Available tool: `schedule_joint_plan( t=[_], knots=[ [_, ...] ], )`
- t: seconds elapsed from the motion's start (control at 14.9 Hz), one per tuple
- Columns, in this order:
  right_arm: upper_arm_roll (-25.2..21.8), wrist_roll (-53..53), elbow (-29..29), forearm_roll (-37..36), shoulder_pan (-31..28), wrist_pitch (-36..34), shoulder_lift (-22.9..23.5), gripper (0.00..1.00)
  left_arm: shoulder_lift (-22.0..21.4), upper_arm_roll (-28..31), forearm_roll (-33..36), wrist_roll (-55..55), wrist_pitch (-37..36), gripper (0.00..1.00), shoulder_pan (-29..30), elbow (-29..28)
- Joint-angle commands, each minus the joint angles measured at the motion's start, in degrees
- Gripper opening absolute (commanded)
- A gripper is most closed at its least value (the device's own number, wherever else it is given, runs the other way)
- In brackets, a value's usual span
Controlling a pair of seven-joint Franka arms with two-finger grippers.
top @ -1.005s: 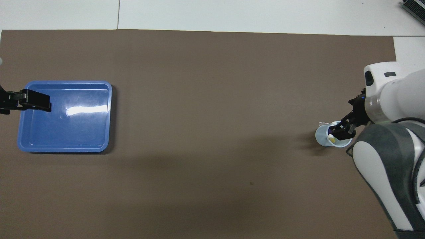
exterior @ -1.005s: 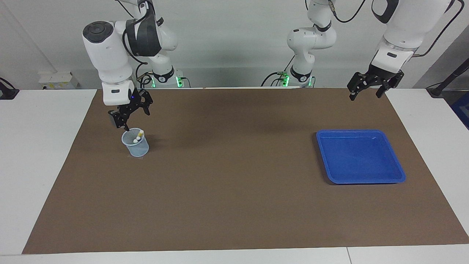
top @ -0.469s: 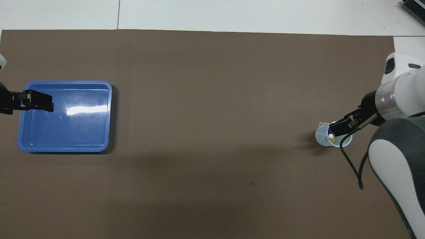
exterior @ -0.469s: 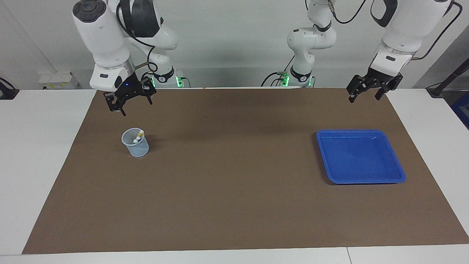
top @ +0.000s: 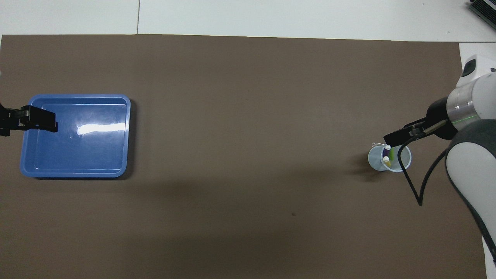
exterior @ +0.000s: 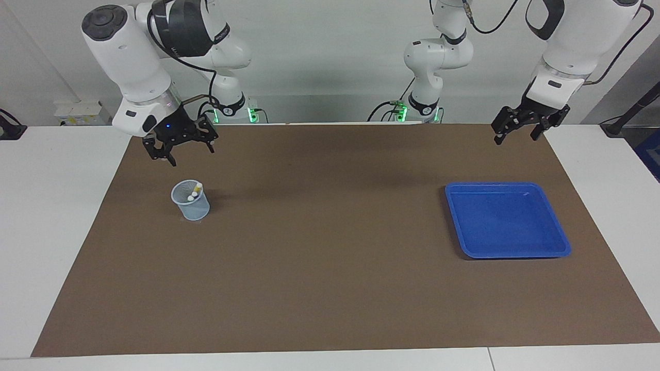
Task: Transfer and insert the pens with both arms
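Observation:
A translucent pale blue cup (exterior: 191, 203) (top: 389, 159) stands on the brown mat toward the right arm's end of the table. The pens (exterior: 194, 192) stand upright inside it, whitish caps up; from above I make out the purple pen (top: 387, 149), the yellow pen (top: 386, 161) and the green pen (top: 392, 154). My right gripper (exterior: 188, 153) (top: 399, 135) hangs open above the mat close by the cup, clear of it and holding nothing. My left gripper (exterior: 515, 135) (top: 37, 118) waits open and high over the blue tray's outer edge.
The blue tray (exterior: 508, 221) (top: 89, 155) lies with nothing in it on the mat toward the left arm's end. The brown mat (exterior: 330, 257) covers most of the white table. A black cable loops down from the right arm's wrist beside the cup.
My right gripper has risen from the cup's rim, leaving the pens inside. The left gripper has barely moved.

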Motion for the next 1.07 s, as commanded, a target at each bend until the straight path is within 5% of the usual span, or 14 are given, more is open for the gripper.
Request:
schedule_joint_plan(
  t=[0.0, 0.8, 1.0],
  knots=[
    [-0.2, 1.4, 2.3, 0.6, 0.9, -4.4, 1.3, 1.00, 0.3, 0.0, -0.3, 0.7, -1.9, 1.00, 0.5, 1.0],
    [-2.8, 1.3, 2.1, 0.3, 0.9, -5.3, 0.0, 1.00, 0.1, -0.9, -0.3, 0.7, -1.8, 1.00, 1.3, 1.0],
    [-2.7, 0.0, 2.5, -5.2, 0.9, -3.1, -0.1, 1.00, 0.1, -0.9, -0.3, 0.7, -1.8, 1.00, 1.0, 1.0]
  ],
)
